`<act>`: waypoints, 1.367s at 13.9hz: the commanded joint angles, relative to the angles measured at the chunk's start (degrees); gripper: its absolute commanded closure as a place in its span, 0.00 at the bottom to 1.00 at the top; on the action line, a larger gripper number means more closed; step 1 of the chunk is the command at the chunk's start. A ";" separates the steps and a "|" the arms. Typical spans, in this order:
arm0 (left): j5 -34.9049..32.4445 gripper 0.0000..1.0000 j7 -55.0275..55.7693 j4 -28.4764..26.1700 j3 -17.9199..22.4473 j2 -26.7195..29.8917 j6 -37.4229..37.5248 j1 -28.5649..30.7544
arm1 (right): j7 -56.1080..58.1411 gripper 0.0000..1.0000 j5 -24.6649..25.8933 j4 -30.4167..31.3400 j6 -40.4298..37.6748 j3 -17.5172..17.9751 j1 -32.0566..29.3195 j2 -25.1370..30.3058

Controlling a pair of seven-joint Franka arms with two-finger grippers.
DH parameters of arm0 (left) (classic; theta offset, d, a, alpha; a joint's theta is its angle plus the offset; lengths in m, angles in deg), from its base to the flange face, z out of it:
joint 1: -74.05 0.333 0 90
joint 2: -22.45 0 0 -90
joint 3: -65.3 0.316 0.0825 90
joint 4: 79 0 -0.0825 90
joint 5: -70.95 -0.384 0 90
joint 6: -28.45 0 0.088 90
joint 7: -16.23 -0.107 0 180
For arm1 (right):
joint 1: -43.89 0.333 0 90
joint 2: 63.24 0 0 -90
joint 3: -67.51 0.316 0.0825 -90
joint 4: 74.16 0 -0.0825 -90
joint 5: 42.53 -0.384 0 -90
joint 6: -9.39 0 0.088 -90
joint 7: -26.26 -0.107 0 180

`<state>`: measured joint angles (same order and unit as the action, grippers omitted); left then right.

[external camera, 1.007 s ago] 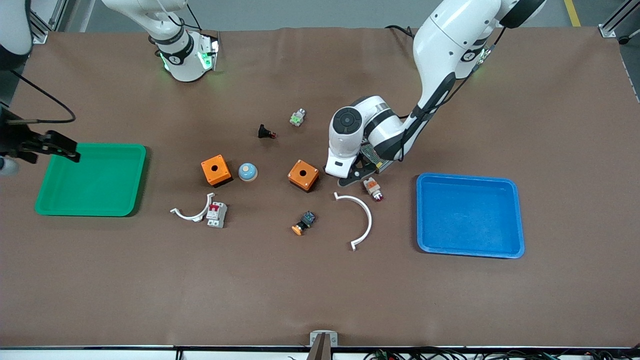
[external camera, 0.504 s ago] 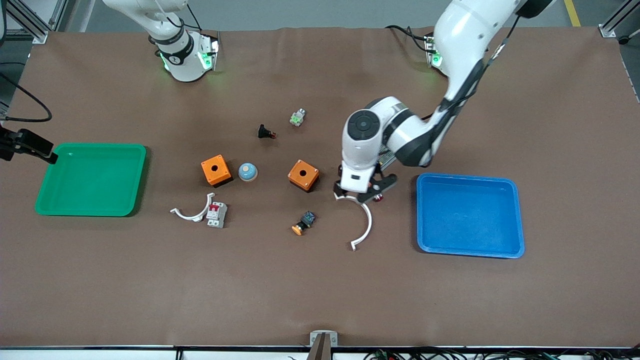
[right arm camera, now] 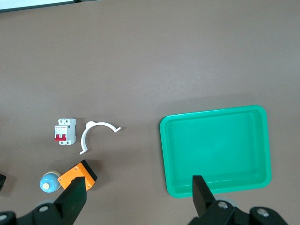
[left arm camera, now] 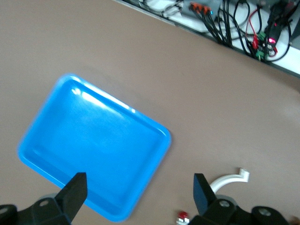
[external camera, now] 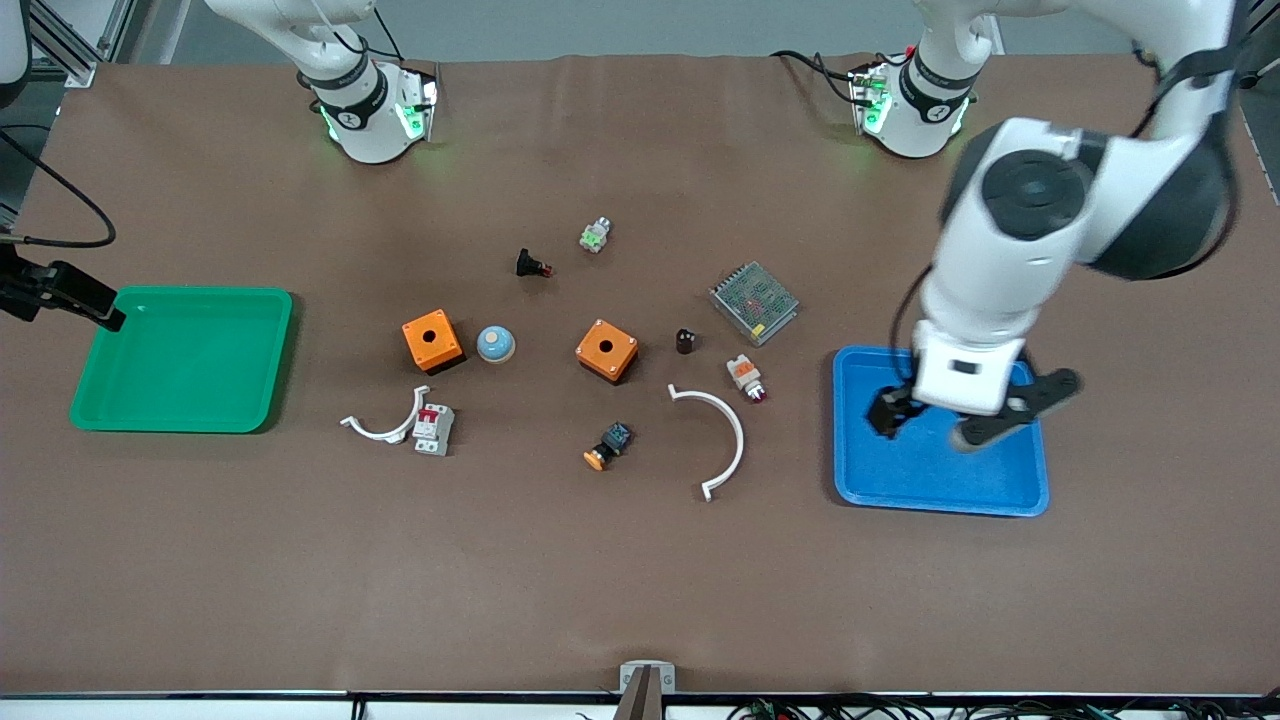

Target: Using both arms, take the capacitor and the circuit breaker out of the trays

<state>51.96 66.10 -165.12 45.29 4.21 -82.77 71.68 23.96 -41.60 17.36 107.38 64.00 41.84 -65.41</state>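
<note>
The capacitor (external camera: 685,341), a tiny black cylinder, stands on the table between an orange box (external camera: 606,350) and a metal mesh module (external camera: 754,302). The breaker (external camera: 434,428), white-grey with red levers, lies beside a small white arc (external camera: 385,428); it also shows in the right wrist view (right arm camera: 64,131). My left gripper (external camera: 927,425) hangs open and empty over the blue tray (external camera: 845,470), which also shows in the left wrist view (left arm camera: 93,145). My right gripper (external camera: 80,297) is open and empty over the table beside the green tray (external camera: 180,425).
On the table lie a second orange box (external camera: 432,340), a blue dome (external camera: 495,344), a black button part (external camera: 531,265), a green-white part (external camera: 595,236), a white-orange lamp (external camera: 745,377), a black-blue switch (external camera: 609,445) and a large white arc (external camera: 725,440).
My left gripper has swung from over the capacitor's spot to over the blue tray, empty. The capacitor and the mesh module now show on the table. The right gripper stayed at the green tray's edge.
</note>
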 commanded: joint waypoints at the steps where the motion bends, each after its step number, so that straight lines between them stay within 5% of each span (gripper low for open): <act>1: 1.50 0.00 -8.70 -0.28 -0.99 4.00 5.12 3.15 | -0.60 0.00 0.03 1.91 0.19 0.17 -0.23 1.72; 9: 14.32 0.00 -31.02 -0.36 0.67 14.54 16.11 10.28 | 0.37 0.00 0.03 2.17 0.19 0.17 -0.32 1.72; 14: 20.22 0.00 -45.09 -1.16 17.44 17.02 24.02 1.59 | 0.37 0.00 -0.06 2.35 0.19 0.17 -0.32 1.72; 19: 19.88 0.00 -44.51 -1.25 18.08 17.98 26.67 -0.53 | 0.37 0.00 -0.06 2.53 0.11 0.17 -0.32 1.72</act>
<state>71.45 20.68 -165.31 62.98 20.47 -56.89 72.56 24.05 -41.60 18.37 107.36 63.98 41.82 -65.28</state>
